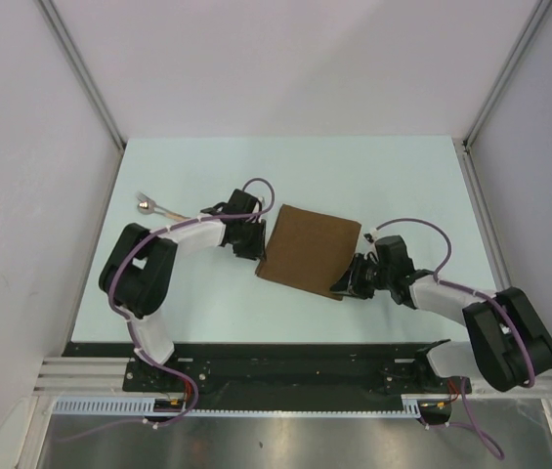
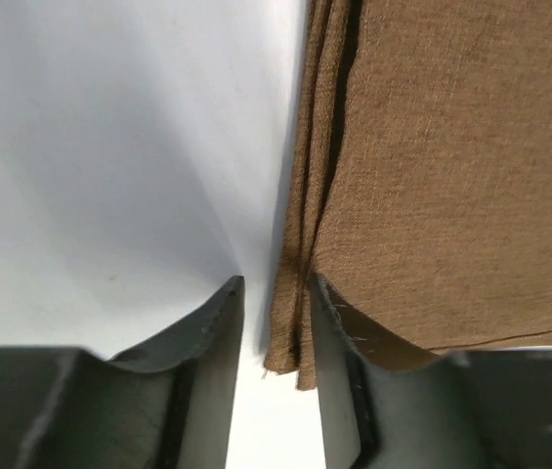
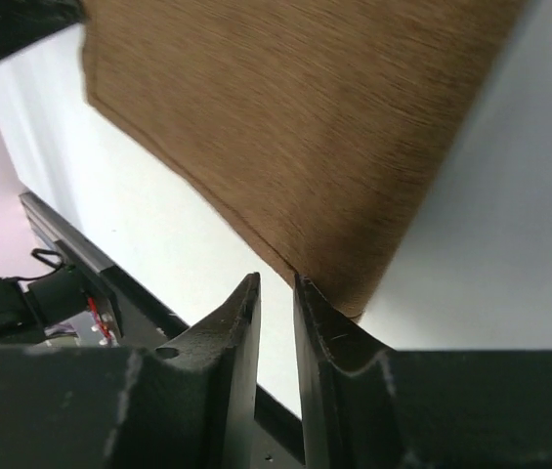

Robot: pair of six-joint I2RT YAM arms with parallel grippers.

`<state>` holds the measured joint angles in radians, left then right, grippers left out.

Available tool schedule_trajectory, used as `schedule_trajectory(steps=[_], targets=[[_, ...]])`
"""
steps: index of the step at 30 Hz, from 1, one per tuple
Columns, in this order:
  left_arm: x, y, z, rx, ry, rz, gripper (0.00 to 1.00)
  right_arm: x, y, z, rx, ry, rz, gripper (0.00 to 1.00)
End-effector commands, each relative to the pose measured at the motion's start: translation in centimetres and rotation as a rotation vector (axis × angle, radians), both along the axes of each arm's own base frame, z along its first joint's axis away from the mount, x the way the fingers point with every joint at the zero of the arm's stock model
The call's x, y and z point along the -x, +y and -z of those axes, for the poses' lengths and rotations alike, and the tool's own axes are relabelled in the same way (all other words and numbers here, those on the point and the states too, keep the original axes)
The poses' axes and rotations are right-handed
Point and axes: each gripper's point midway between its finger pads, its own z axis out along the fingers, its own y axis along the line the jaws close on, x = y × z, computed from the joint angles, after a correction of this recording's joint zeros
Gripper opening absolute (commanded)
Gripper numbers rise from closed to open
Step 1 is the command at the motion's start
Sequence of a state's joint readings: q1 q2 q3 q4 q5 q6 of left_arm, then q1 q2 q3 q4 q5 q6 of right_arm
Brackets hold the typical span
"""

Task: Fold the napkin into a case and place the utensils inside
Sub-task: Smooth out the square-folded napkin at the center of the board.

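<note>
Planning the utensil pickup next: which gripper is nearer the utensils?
The left gripper: the utensils lie left of it, while the right gripper is across the napkin.

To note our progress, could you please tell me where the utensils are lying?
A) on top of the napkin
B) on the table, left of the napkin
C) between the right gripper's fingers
B: the utensils lie on the table, well left of the napkin.
</note>
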<state>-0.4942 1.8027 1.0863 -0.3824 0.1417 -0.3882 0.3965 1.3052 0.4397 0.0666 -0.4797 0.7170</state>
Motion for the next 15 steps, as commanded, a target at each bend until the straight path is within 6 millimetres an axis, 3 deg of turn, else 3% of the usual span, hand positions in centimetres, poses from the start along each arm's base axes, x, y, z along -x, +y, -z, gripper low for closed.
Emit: schedule_trajectory(steps=[1, 2, 5, 10, 14, 15], targets=[[1.6, 1.0, 2.9, -0.043, 0.088, 0.003, 0.3, -0.1, -0.4, 1.6, 0.006, 0.011, 0.018, 0.22], [1.6, 1.0, 2.9, -0.037, 0.091, 0.005, 0.22, 0.0, -0.5, 1.8, 0.013, 0.014, 0.019, 0.22], [1.2, 0.8, 2.6, -0.038, 0.079, 0.004, 0.13, -0.6, -0.1, 0.9, -0.005, -0.012, 0.017, 0.21], [0.8, 0.8, 1.4, -0.038, 0.058, 0.006, 0.09, -1.3, 0.7, -1.8, -0.029, -0.045, -0.006, 0.22], [1.1, 0.9, -0.5, -0.019, 0.025, 0.006, 0.42, -1.6, 0.3, -3.4, -0.023, -0.077, 0.006, 0.23], [1.2, 0.8, -0.9, -0.009, 0.022, 0.012, 0.46, -1.7, 0.2, -3.6, -0.025, -0.083, 0.009, 0.23]])
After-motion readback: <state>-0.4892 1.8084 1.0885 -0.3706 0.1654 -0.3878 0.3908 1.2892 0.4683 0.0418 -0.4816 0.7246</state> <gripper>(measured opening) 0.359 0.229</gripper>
